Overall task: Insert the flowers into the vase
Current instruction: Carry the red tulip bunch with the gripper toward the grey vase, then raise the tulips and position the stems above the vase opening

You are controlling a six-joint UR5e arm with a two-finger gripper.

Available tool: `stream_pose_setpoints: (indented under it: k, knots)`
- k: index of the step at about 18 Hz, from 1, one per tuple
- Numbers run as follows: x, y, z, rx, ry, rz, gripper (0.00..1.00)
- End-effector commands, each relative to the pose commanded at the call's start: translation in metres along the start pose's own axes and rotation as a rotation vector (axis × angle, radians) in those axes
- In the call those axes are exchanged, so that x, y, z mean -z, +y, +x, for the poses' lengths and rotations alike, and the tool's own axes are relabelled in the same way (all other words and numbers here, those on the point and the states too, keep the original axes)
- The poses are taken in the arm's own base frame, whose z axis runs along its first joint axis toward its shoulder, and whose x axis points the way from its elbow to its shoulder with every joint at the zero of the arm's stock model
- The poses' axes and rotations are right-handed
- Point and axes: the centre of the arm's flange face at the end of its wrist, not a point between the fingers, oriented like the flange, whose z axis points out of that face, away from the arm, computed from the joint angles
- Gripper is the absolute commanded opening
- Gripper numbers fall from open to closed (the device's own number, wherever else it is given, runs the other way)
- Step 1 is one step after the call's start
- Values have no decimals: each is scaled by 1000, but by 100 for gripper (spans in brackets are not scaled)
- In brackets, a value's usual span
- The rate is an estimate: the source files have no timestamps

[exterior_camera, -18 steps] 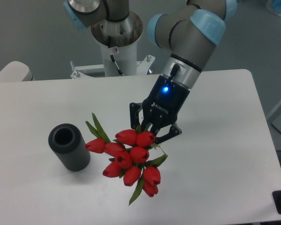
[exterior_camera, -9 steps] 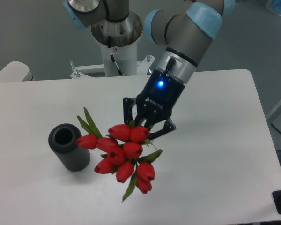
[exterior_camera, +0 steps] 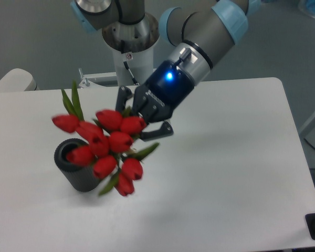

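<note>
Nearest the camera we're seeing the lowest buds of the flowers (exterior_camera: 106,147) hanging in front of the vase (exterior_camera: 79,168), partly covering its right side and rim. The bunch is motion-blurred, so exact bud edges are soft.

The vase is standing upright on the desk (exterior_camera: 226,173), left of centre, mouth facing up, nothing inside it yet as far as we can tell.

The flowers are sitting above and slightly right of the vase mouth, overlapping it in this view. Heads are pointing toward the camera and left; two green leaves are sticking up at the far left of the bunch. The stem ends are hidden behind the buds, so we can't tell whether they're over the hole.

Behind the bunch, the claw (exterior_camera: 142,118) is clamping the flowers at the stem side, fingers closed around them. From the claw, the vase lies down and to the left.

Our read: the bunch's long axis is running tilted, not vertical. Next move is needing the stems turned down and lined up with the hole before lowering.
</note>
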Motion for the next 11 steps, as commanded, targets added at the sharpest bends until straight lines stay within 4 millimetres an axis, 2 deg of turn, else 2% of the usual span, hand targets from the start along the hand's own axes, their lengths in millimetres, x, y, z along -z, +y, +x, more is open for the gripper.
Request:
stream_pose_setpoints:
  k: [5,11]
  knots:
    - [-15,-6,44,-21,37,-2,17]
    - [-39,0,60,-32,87,-10,17]
